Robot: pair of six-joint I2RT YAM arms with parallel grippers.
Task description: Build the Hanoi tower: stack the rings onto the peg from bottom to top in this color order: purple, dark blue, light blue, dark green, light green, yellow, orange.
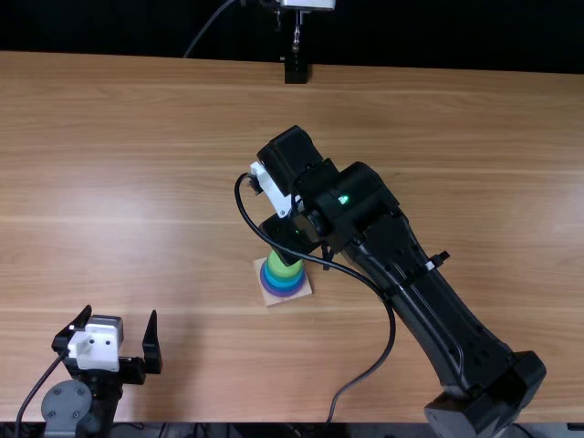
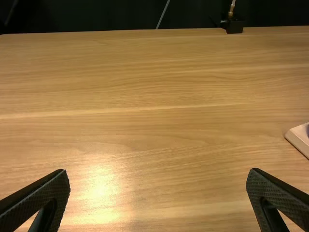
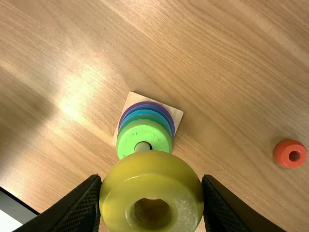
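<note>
Now the yellow ring (image 3: 152, 167), clasped ring-wide by right tool (image 3: 152, 179) near peg (image 3: 142, 146), must be centred and lowered, left tool (image 2: 158, 171) spread empty.

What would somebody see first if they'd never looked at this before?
Probably the big yellow ring, held between the fingers of the right hand near the peg. Then the colorful stack on its square wooden base, with a light green ring on top. The little orange ring sits by itself on the table.
</note>
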